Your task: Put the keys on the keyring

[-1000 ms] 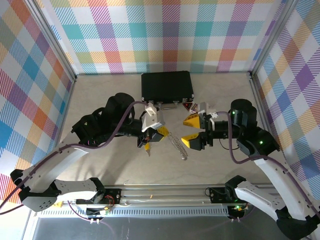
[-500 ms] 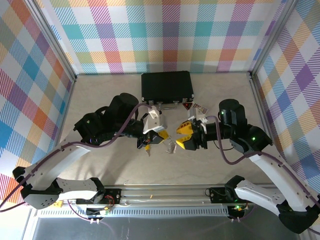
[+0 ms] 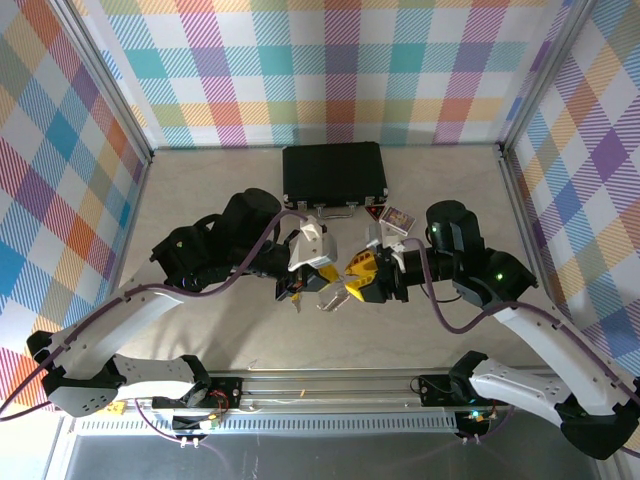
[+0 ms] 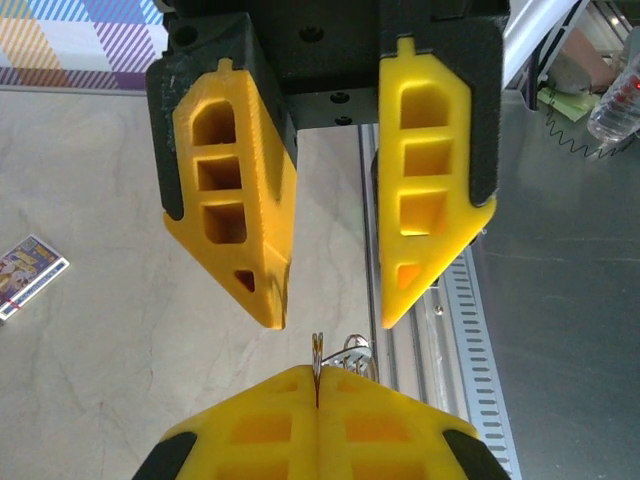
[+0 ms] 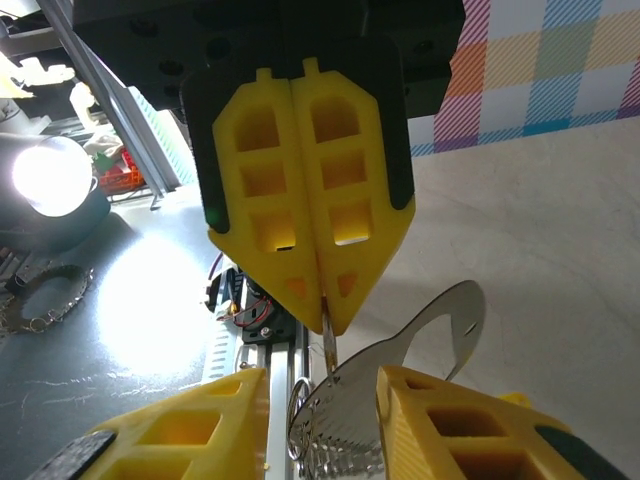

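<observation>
The metal strainer, mid-frame in the right wrist view, hangs pinched in the closed left gripper (image 5: 321, 322); the right gripper (image 5: 320, 380), jaws parted around a flat silver piece (image 5: 350, 405), could tug it loose by squeezing off-centre.

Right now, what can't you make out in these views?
- Key: top view, too small to pick out between the left gripper and right gripper; a yellow head would blend with their fingers.
- Left gripper's catch: left wrist view, just a thin metal edge pokes from its shut fingers; the rest is hidden.
- Metal strainer: right wrist view, lower part cut off by the bottom edge; contact with the right gripper's fingers unclear.
</observation>
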Motion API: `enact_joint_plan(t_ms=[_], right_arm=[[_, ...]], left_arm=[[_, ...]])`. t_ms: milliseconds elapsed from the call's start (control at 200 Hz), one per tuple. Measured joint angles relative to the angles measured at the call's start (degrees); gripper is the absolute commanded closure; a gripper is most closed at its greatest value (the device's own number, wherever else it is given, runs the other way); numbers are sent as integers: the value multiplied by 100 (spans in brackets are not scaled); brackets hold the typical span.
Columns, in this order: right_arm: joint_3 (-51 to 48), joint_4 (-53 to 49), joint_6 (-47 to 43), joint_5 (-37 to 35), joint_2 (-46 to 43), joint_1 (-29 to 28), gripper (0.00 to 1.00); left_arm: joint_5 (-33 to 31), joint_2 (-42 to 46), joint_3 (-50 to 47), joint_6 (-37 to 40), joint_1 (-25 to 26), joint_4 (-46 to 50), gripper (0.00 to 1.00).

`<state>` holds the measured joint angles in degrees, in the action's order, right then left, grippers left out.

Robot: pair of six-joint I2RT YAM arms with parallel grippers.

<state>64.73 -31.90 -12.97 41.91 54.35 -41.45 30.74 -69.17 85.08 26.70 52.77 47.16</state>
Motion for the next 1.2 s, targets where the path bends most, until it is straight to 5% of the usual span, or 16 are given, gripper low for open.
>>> enact_joint_plan(t_ms=[600, 840, 1125, 1200], right_arm=[[0, 9, -7, -229, 87, -155, 80], [0, -11, -127, -236, 120, -203, 100], [-2, -26, -142, -295, 107, -221, 100], [-42, 28, -129, -352, 35, -225, 100]], left_arm=[[-59, -129, 98, 20, 116, 144, 100], [-175, -129, 101, 20, 116, 221, 100], [-190, -127, 101, 9, 120, 223, 100], [-175, -94, 37, -37, 120, 98, 88]])
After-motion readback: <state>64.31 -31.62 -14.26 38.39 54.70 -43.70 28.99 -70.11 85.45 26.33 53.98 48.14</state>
